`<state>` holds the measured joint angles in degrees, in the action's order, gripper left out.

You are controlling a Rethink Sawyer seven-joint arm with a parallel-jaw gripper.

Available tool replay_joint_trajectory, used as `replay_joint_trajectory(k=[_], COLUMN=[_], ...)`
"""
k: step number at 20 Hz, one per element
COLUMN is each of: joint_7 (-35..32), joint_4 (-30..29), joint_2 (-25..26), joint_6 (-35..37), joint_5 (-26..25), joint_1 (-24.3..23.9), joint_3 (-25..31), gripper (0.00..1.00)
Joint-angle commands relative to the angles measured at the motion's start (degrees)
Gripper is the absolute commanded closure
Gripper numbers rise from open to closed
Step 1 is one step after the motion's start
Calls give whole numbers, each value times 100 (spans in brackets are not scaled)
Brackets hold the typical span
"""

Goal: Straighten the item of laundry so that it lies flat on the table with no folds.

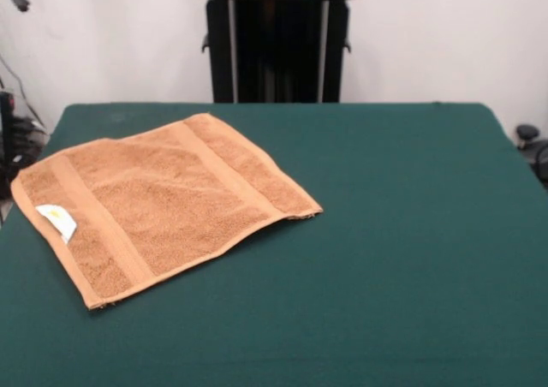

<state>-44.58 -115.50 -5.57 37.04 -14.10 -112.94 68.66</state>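
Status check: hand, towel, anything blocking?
Hand only just in view. Towel spread flat on the table, white label showing near one edge, no folds visible. Nothing in the way.

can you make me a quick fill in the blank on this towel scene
1. The orange-tan hand towel lies on a table with a dark ____ top.
2. The small label on the towel is ____ in colour.
3. The towel sits toward the picture's ____ side of the table.
4. The number of flat woven bands showing across the towel is ____.

Missing words: green; white; left; two
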Motion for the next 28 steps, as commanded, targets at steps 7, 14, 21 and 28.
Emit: replay_joint_trajectory(k=[7, 14, 21, 28], joint_7=[-2371, -3228, -4076, -4168], joint_4=[-1143, -2090, -2648, -2814], joint_2=[-841, -2100, -3335, -4112], joint_6=[-1344, -2789, -4245, -4629], joint_5=[633, 720, 956, 848], joint_1=[1591, 2392, 3502, 4906], joint_3=[534, 958, 810, -374], gripper=[0, 0, 0, 0])
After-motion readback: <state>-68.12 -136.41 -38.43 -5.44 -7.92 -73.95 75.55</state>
